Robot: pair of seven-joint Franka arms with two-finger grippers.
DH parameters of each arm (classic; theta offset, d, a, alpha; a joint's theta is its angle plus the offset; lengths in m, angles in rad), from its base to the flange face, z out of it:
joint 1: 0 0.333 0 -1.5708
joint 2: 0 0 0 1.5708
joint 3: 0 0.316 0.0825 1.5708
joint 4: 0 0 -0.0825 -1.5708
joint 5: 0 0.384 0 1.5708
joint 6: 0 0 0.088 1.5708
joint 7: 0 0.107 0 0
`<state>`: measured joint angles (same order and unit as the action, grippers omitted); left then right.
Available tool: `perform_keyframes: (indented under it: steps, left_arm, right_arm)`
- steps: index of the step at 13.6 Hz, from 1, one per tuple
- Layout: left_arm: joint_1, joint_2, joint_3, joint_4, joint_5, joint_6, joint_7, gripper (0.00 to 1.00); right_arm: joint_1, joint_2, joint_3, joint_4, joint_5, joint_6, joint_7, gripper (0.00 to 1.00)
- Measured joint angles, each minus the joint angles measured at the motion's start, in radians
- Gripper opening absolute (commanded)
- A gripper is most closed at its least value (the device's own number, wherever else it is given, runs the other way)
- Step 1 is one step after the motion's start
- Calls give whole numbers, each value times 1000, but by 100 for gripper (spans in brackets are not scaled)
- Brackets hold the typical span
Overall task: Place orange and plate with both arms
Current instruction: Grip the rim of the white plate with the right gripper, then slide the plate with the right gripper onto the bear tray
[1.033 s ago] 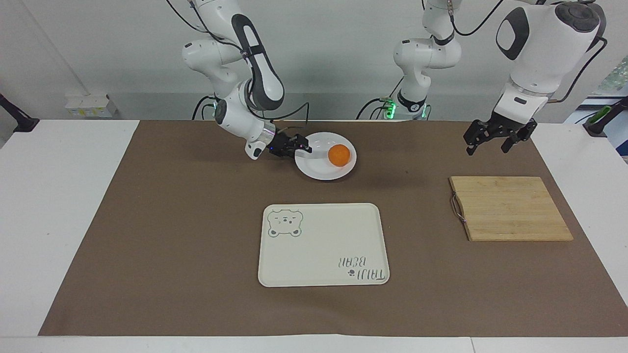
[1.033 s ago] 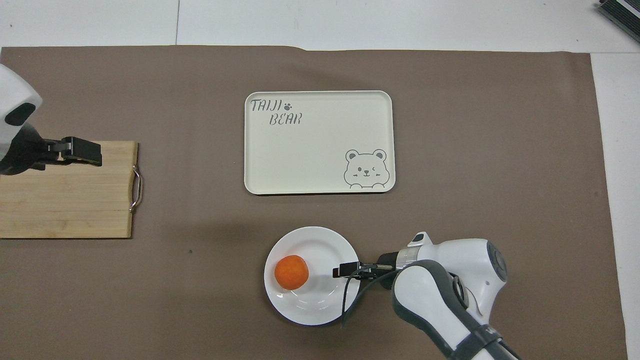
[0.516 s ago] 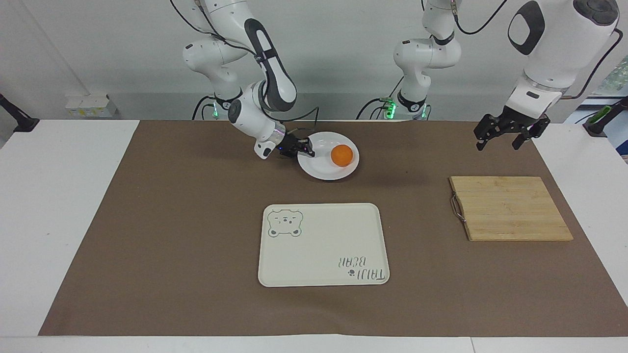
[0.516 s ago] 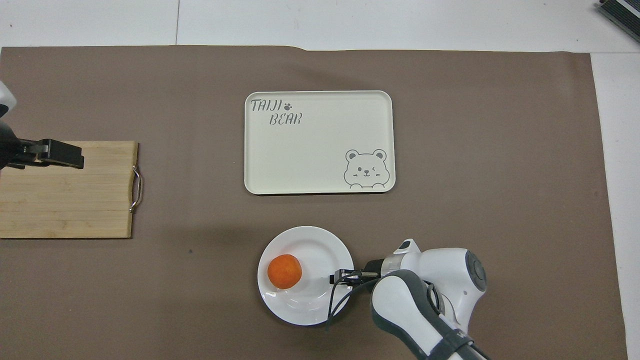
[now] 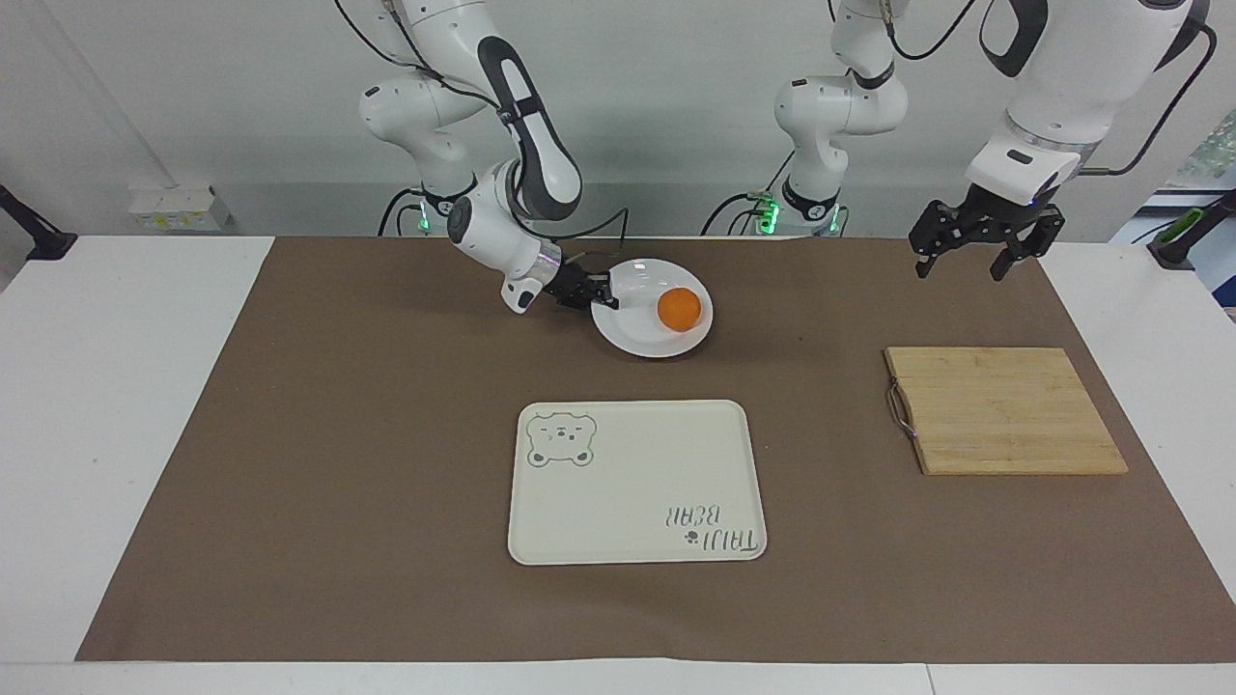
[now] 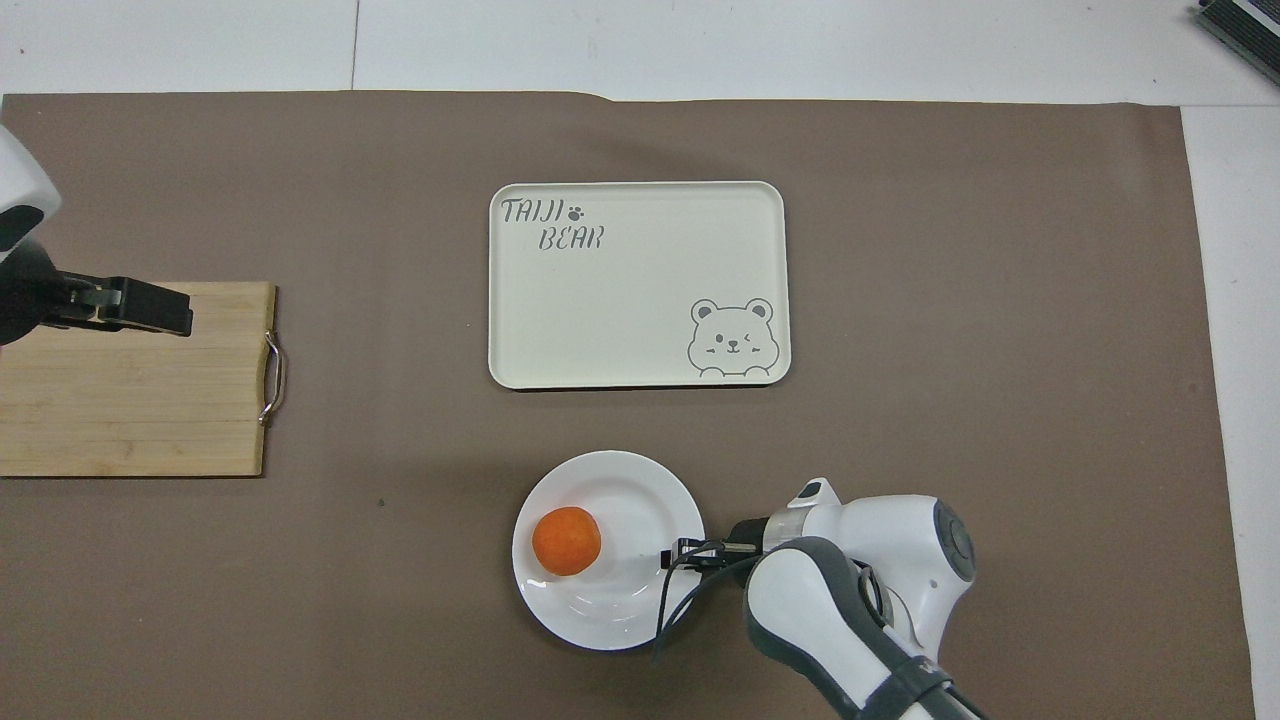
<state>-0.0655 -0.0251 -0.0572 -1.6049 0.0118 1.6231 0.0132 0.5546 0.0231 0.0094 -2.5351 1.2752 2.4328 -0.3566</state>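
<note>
The white plate point(image 5: 641, 340) lies on the brown mat near the robots, with the orange point(image 5: 679, 309) on it toward the left arm's end. My right gripper point(image 5: 606, 297) is low at the plate's rim on the right arm's side, and its fingertips are shut on that rim. From overhead, the orange point(image 6: 566, 541) sits on the plate point(image 6: 615, 615) with the right gripper point(image 6: 672, 552) clamped on the edge. My left gripper point(image 5: 959, 272) hangs open and empty, up in the air over the cutting board's end; overhead, the left gripper point(image 6: 160, 308) covers the board's corner.
A cream tray point(image 5: 637, 483) with a bear drawing lies farther from the robots than the plate, seen overhead as the tray point(image 6: 640, 300). A wooden cutting board point(image 5: 1004, 410) with a metal handle lies at the left arm's end of the mat, the board point(image 6: 130, 400) overhead.
The right gripper closed on the plate's rim, and the plate with the orange shifted a little toward the left arm's end. The left gripper rose slightly.
</note>
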Motion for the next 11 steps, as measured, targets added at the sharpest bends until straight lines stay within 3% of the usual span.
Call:
perform_keyframes:
  steps: [7,11]
  left_arm:
    - [-6,0,12,3,0,0,0,100]
    - [-6,0,17,19,0,-71,0,100]
  right_arm:
    - [-134,-68,-6,76,0,-103,-17,0]
    - [-174,-7,-9,197,-9,-106,11,0]
